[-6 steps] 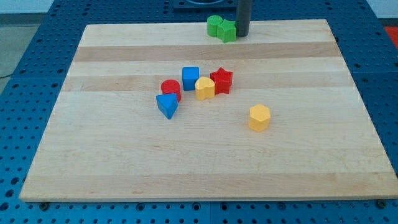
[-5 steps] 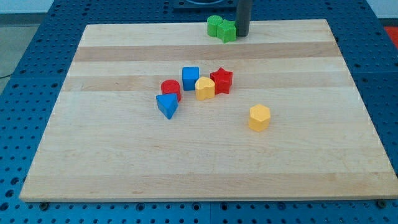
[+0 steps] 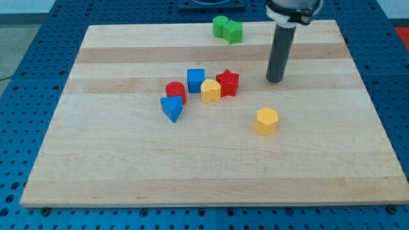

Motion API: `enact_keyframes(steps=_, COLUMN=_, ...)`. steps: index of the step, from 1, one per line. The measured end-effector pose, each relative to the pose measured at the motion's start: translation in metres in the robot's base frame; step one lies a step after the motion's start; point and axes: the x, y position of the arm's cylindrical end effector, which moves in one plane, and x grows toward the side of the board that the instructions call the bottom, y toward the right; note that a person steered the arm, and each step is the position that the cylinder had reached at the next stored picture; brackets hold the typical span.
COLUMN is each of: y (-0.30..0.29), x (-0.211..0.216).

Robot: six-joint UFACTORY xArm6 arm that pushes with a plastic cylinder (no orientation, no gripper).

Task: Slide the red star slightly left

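Blue perforated bench all round, with the pale wooden table [image 3: 128, 166] on it, grain in horizontal strips. Nearest the view's bottom is a yellow hexagonal block [image 3: 266, 120], alone, right of centre. Next up is the cluster: blue triangular block [image 3: 171, 108] lowest, red cylinder block [image 3: 175, 91] just above it, yellow rounded block [image 3: 210, 91], blue cube [image 3: 195, 80], and the small red star-shaped block [image 3: 227, 82] at the cluster's right end, touching or nearly touching the yellow rounded block on its left. The tool is a plain dark rod with no jaws, so nothing opens or closes and it grips nothing; my tip [image 3: 275, 80] rests on the table to the right of the red star, clear of it with bare wood between, roughly level with it. Farthest, at the top edge, two green blocks [image 3: 227, 29] sit together, shapes unclear. My read on handling: the star looks light, rigid and low-friction on the wood, so it should slide easily; no gripping possible, so push on its right-hand face near mid-height of its outline. Off-centre contact on a star point will likely spin it. The yellow rounded block will probably get shoved too. No containers anywhere on the table.
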Motion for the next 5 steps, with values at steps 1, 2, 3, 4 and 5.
enact_keyframes(steps=1, y=-0.002, x=0.012)
enact_keyframes(steps=2, y=-0.014, x=0.019)
enact_keyframes(steps=3, y=-0.045, x=0.019)
enact_keyframes(steps=4, y=-0.061, x=0.019)
enact_keyframes(steps=5, y=-0.062, x=0.023)
